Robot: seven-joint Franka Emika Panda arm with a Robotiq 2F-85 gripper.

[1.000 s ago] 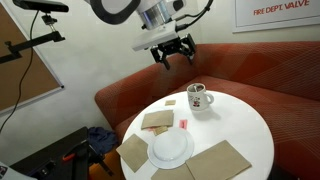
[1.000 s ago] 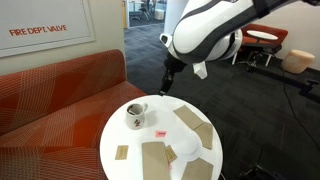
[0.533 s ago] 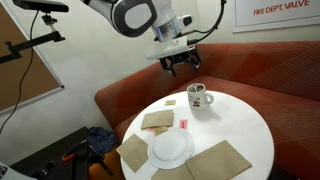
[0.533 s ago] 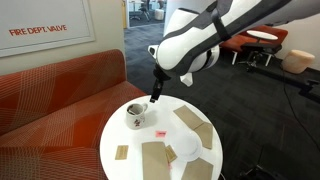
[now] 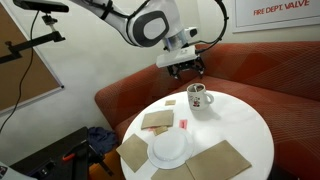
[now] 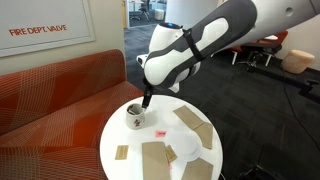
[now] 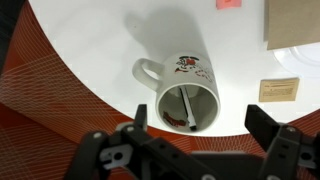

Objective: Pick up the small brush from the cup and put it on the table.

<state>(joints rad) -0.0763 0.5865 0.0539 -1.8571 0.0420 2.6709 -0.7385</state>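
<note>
Evidently the arm has descended over the last second: in both exterior views the gripper [image 5: 187, 70] sits lower and nearer the cup [image 5: 198, 97] than it did, and now hangs just above it without touching.

Claw state — jaws spread wide, nothing held. In the wrist view the fingers [image 7: 138, 118] stand either side of the cup's mouth, which lies between them.

Item location — the small brush [image 7: 188, 108] remains inside the cup, a thin stick leaning against the inner wall with its upper end at the rim. The cup stands upright on the table [image 5: 245, 125], handle to one side, red markings on its flank.

Assessment: the approach is nearly complete and the alignment looks sound. The pick itself is not yet done; a further descent and a narrow closure on the stick appear to be needed. Risk noted: the brush is slim and close to the ceramic wall, so a jaw could knock the rim.
</note>
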